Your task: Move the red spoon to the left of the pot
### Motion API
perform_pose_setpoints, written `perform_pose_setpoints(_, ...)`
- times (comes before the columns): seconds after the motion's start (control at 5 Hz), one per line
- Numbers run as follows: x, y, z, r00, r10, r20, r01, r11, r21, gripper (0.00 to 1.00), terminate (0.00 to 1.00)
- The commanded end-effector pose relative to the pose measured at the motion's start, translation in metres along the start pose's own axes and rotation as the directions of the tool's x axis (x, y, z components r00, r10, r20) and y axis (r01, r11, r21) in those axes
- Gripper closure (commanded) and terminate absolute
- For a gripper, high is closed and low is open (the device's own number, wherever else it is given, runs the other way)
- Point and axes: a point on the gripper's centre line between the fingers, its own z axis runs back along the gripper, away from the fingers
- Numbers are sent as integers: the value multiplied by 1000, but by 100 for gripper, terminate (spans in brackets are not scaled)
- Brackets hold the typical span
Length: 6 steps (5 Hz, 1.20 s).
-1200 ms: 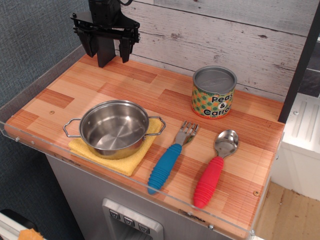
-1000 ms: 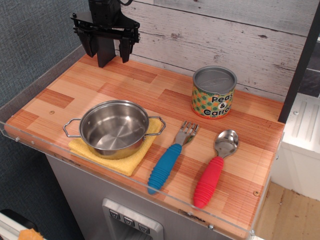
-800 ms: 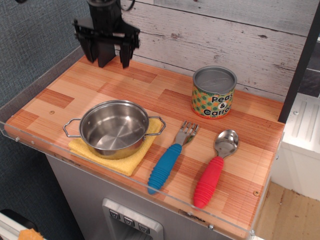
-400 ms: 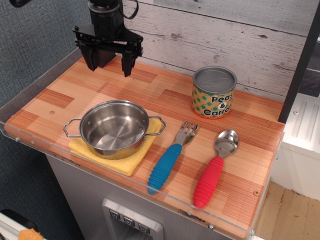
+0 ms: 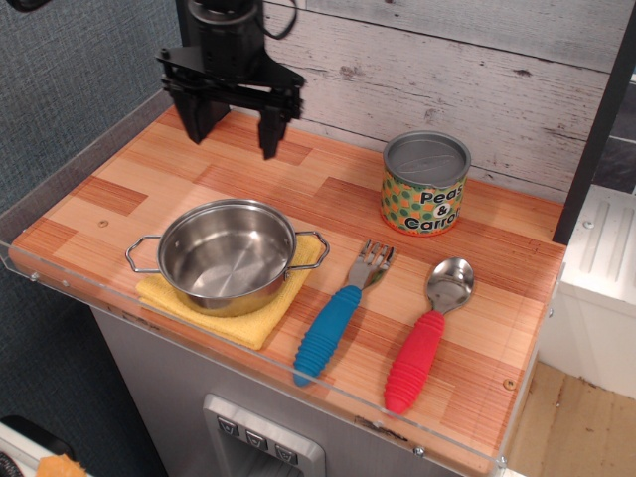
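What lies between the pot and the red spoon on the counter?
In the observation.image view, the blue-handled fork lies between the pot and the red spoon, roughly parallel to the spoon. A corner of the yellow cloth under the pot also reaches into that stretch.

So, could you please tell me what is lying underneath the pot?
A yellow cloth lies under the pot, its edges showing at the front and right. The part beneath the pot is covered, so anything else there cannot be seen.

The hand (image 5: 234, 127) has moved to the right along the back of the tabletop (image 5: 298, 189), away from the corner. It has turned a bit too, and its two fingers are now spread wide apart.
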Motion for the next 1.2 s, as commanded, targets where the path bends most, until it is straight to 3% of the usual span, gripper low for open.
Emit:
perform_pose_setpoints(0.0,-24,-40,25,995,-86,45,89,994,-60,0,0)
perform_pose_setpoints(0.4,-51,-92,19,972,-232,47,235,969,-71,0,0)
perform_pose_setpoints(1.0,-74,-135,4,942,-335,27,336,935,-115,0,0)
